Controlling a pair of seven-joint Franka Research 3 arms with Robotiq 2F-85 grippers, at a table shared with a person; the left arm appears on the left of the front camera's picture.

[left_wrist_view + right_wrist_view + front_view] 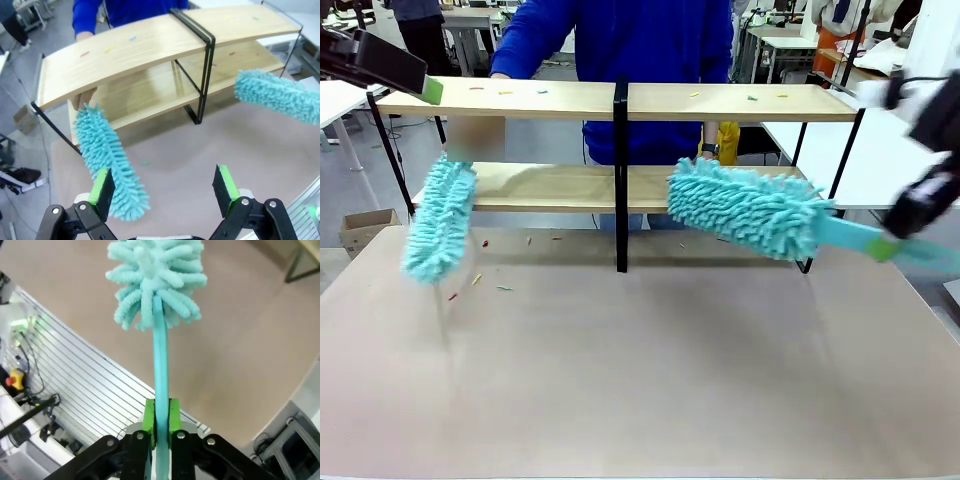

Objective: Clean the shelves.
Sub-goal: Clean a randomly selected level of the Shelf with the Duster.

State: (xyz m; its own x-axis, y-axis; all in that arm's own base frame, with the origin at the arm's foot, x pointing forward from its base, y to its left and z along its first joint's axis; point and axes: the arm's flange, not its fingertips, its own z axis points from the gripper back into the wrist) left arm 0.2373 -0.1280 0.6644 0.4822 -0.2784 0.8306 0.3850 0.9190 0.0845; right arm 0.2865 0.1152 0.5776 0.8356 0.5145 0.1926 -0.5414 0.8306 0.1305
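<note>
The right fingers (149, 415) are pressed together on the flat teal handle (160, 360) of a duster (750, 208), pinching it about midway along. Past the fingertips the handle runs straight out to the shaggy head. The head sits at the front edge of the lower board (560, 186), on these fingers' side of the black centre post (620, 170). Whether it actually touches the wood I cannot tell.

The left fingers (226, 184) stand spread wide with nothing between them. Close in front of one of them hangs a second duster (105, 155), held by a person's hand (80, 99) under the end of the upper board. Beyond that comes bare bench (640, 380), then the shelves (150, 45) standing across it.

The shelves look stiff but light: two smooth boards in a thin frame, apparently resting loose on the bench. A hard sweep would likely slide or rock them. The coloured scraps (752, 98) on top should slip off under a light stroke. The shelves need no grasping. If steadying is wanted, the centre post or an end rod looks slim enough for the spread fingers. The duster is soft and light, but held mid-handle it may twist in the pinch.
</note>
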